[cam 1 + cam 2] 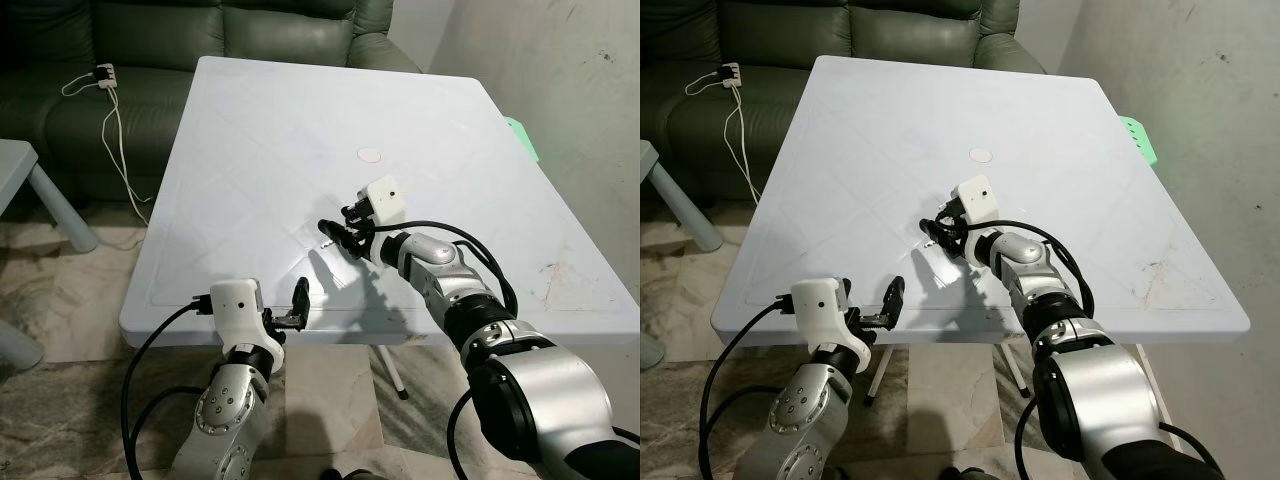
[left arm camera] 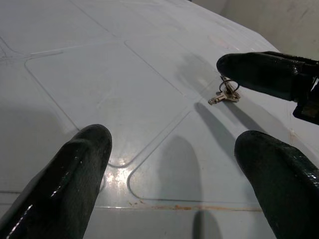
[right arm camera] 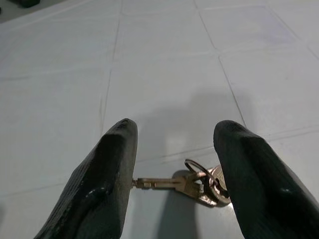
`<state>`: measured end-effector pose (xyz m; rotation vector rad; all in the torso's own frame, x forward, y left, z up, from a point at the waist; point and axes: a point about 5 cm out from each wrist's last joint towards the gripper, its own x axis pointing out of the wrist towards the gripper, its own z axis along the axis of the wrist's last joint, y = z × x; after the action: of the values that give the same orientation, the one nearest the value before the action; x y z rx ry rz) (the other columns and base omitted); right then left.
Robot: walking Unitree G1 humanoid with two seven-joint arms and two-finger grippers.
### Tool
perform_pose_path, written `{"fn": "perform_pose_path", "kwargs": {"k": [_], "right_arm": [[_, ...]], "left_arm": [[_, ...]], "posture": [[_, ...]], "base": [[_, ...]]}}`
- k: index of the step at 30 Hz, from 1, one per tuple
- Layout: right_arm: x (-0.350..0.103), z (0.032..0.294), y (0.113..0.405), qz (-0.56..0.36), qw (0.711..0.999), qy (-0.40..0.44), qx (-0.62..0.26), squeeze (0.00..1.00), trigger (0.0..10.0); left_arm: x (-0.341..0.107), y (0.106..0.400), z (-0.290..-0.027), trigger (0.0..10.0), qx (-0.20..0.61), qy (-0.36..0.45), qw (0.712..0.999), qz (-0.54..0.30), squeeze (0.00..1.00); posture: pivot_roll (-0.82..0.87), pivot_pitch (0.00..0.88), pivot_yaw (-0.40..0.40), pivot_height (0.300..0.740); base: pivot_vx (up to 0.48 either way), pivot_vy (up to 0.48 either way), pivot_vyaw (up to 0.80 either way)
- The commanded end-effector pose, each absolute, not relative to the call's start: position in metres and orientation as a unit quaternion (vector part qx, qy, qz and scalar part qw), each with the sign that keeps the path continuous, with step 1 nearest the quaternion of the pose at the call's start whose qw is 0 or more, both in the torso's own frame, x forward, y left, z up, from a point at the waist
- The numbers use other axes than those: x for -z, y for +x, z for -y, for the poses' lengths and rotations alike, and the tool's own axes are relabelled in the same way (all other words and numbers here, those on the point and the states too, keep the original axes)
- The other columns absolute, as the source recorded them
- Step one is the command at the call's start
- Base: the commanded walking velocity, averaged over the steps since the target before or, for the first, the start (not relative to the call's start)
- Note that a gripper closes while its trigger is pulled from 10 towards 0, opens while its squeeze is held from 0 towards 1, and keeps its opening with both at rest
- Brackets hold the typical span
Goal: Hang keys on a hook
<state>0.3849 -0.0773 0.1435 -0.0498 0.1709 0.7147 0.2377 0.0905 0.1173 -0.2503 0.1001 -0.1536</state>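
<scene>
Keys (image 3: 199, 184): one small bunch on a ring, flat on the white table (image 1: 300, 120), mid-frame in the eye views.
Right gripper (image 3: 174, 169): spread wide, fingers straddling the keys, nothing grasped.
Left gripper (image 1: 300, 305): parted and unladen at the table's near edge, lower left.

Head stereo pair plus two wrist cameras

Head views look down on the table (image 1: 300, 120) — wrist views skim it closely, sharing the keys (image 3: 199, 184).
</scene>
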Motion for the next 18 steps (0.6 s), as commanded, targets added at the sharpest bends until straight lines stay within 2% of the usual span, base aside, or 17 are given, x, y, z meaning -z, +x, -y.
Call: {"fn": "perform_pose_path", "kwargs": {"k": [1, 18], "right_arm": [[-0.142, 0.08, 0.385, -0.089, 0.931, -0.035, -0.351, 0.0, 10.0], [-0.136, 0.078, 0.383, -0.096, 0.934, -0.041, -0.341, 0.0, 10.0]], "left_arm": [[-0.123, 0.233, -0.075, 10.0, 0.082, -0.16, 0.983, -0.049, 0.0], [-0.122, 0.22, -0.075, 10.0, 0.075, -0.162, 0.982, -0.065, 0.0]], "posture": [[0.12, 0.168, -0.179, 0.74], [0.14, 0.216, -0.179, 0.74]], "base": [[0.0, 0.0, 0.0], [0.0, 0.0, 0.0]]}}
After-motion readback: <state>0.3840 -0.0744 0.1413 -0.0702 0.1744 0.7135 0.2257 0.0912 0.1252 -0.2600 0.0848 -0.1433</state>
